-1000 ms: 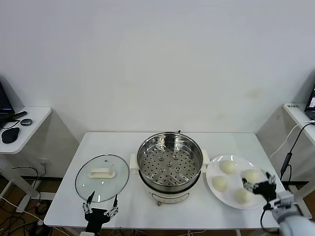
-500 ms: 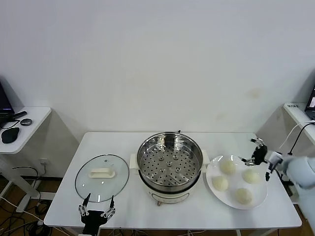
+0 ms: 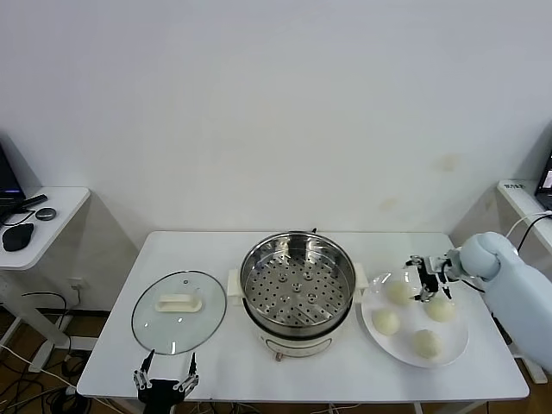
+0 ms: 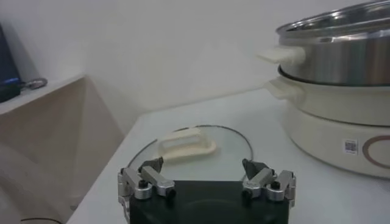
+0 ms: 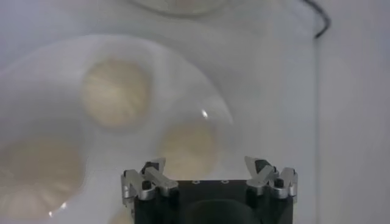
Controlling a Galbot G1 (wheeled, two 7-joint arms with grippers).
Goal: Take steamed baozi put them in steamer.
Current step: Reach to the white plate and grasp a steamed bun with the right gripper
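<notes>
Now that the right arm has swung in from the counter's edge, the steamer point(image 3: 297, 285) stands empty while four steamed baozi point(image 3: 398, 292) lie on the white plate point(image 3: 457, 341). Above them hangs the right gripper point(image 3: 429, 278), jaws apart, seemingly holding nothing. The left gripper point(image 3: 165, 380) waits, jaws apart.

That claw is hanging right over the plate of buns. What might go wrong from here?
1. The four buns sit close together on the plate; the open right gripper may nudge a neighbour off.
2. The buns look soft, so a squeeze may dent one.
3. A carried bun might catch the steamer rim.
</notes>
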